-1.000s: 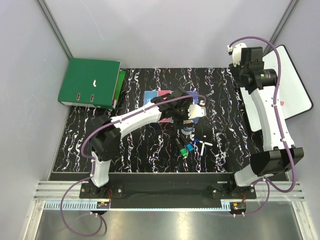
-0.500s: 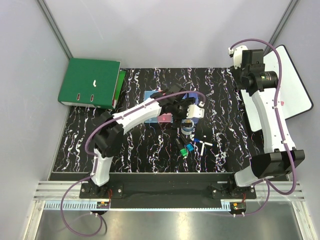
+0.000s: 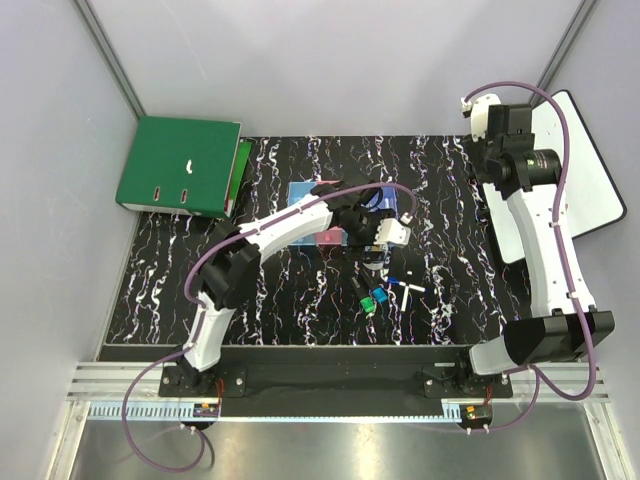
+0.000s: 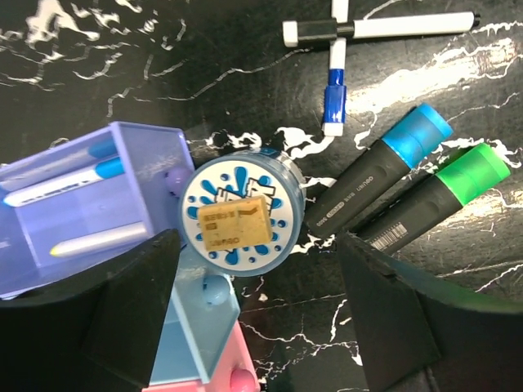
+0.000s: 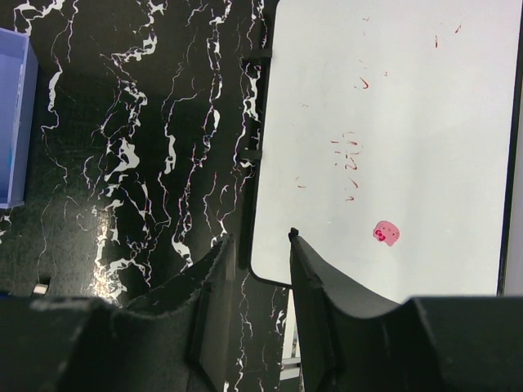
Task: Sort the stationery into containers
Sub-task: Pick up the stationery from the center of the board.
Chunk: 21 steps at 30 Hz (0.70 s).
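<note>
Left wrist view, for the clearest look at progress. Partly done, at a guess: inside the purple bin (image 4: 122,147), a few stored pens (image 4: 90,239), white with blue ends, already put away. Left out on the table (image 4: 98,73): the tape roll (image 4: 241,214), the blue-capped marker (image 4: 384,173), the green-capped marker (image 4: 437,196) and two thin loose pens (image 4: 384,27) crossed at the far side. Cannot tell what, if anything, sits in the light blue bin (image 4: 200,327) or the pink bin (image 4: 208,377): only corners in view here, and largely covered by the left arm in the top view.

Roll next, by the look of it. Lying flat, patterned face up, right against the corner where the purple bin meets the light blue bin. Round, so no long axis across the table; hole axis straight up toward the camera. Directly above it, the left gripper (image 4: 260,249), spread wide, one finger to each side, neither visibly pressing on the rim: no grasp yet. Markers side by side, close together, long axes slanted, caps toward the upper right of this view, butts toward the roll.

Well away, the right gripper (image 5: 260,261), hanging over the edge of the white board (image 5: 392,122), fingers parted with nothing between them.
</note>
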Available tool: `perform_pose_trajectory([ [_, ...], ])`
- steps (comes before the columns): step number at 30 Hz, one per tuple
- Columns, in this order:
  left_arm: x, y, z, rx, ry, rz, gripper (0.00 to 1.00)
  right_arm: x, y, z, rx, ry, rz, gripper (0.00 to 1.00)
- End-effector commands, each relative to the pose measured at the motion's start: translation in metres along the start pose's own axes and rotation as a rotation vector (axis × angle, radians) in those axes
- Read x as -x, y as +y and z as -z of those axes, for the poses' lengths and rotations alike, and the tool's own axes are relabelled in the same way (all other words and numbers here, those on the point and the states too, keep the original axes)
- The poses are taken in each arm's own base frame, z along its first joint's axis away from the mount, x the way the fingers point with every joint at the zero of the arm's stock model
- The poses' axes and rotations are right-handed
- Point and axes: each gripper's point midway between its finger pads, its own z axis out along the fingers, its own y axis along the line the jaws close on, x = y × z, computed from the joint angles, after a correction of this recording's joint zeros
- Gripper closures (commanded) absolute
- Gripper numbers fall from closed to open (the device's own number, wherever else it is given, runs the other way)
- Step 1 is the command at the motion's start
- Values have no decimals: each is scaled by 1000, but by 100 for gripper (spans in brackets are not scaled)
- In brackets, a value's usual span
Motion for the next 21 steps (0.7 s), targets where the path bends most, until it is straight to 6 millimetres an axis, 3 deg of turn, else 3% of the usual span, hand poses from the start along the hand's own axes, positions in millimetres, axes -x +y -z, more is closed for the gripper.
perform_pose_trajectory([
  [1,15,7,0,0,-46,-37,22,10,-10,16,-30,-68,-45,60],
  [10,23,16,-1,12,-66,-40,26,6,-7,19,-21,-71,-52,61],
  [21,19,19,-6,10,-58,-37,31,10,-9,25,-20,-94,-67,64],
])
